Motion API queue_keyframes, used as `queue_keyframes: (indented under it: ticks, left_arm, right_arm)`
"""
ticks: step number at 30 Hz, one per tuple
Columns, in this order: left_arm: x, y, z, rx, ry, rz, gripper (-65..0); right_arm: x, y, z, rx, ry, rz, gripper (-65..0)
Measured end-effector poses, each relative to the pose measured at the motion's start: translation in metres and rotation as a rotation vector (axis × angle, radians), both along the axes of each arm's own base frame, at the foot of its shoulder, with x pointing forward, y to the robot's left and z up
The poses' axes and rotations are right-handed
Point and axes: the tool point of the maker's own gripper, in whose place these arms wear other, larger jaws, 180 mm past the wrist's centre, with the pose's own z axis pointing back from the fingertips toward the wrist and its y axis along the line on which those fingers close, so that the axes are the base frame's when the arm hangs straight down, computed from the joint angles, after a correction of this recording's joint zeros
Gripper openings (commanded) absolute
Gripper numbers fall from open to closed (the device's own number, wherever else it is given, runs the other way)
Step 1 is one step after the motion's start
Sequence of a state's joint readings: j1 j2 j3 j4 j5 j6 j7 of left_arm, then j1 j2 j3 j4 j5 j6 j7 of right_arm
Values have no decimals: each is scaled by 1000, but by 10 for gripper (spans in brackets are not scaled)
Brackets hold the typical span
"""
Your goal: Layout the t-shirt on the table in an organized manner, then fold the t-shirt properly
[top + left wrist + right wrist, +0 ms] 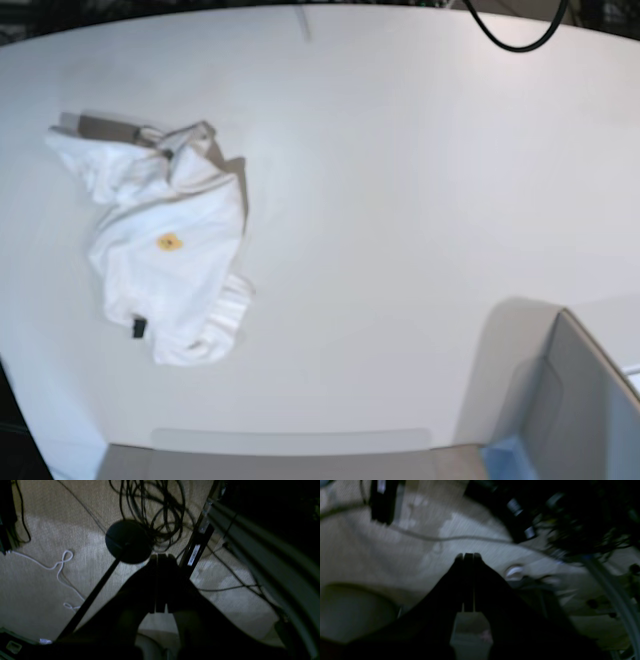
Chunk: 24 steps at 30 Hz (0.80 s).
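The t-shirt (165,245) lies crumpled in a white heap on the left part of the table (400,200), with a small orange mark on top and a small black tag at its lower edge. Neither arm shows in the base view. In the left wrist view my left gripper (160,556) is shut with nothing between its fingers, hanging over carpeted floor away from the tabletop. My right gripper (468,554) is also shut and empty in the blurred right wrist view, over the floor too.
A grey open-topped bin (575,410) stands at the table's near right corner. A black cable (515,40) loops over the far edge. Below the left gripper are a round black stand base (127,541), tangled black cables (155,510) and a white cord (60,565).
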State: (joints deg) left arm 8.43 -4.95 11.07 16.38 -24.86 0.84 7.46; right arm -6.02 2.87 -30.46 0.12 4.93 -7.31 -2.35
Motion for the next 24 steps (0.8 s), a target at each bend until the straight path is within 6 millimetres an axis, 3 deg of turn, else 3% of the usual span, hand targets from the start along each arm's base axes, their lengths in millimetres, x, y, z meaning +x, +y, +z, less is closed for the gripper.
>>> queue_keyframes:
  ticks: [4, 8, 15, 18, 20, 24]
  left_arm:
    - [-30, 0, 2, 0, 48, 1, -650]
    - [-52, 7, 7, 38, -18, -13, -650]
    - [-93, 15, 37, 132, -244, -68, -650]
    - [-105, 15, 57, 167, -351, -93, -650]
    - [-108, 9, 72, 186, -441, -104, -650]
    - [-108, -1, 105, 224, -617, -126, -650]
  right_arm:
    - [-22, -30, 6, -47, 34, 5, -650]
    - [-38, -54, 11, -66, 33, 16, -650]
    - [-55, -93, 32, 18, -195, 44, -650]
    - [-70, -96, 50, 102, -298, 73, -650]
    - [-75, -86, 62, 174, -373, 89, -650]
    - [-71, -79, 84, 276, -509, 117, -650]
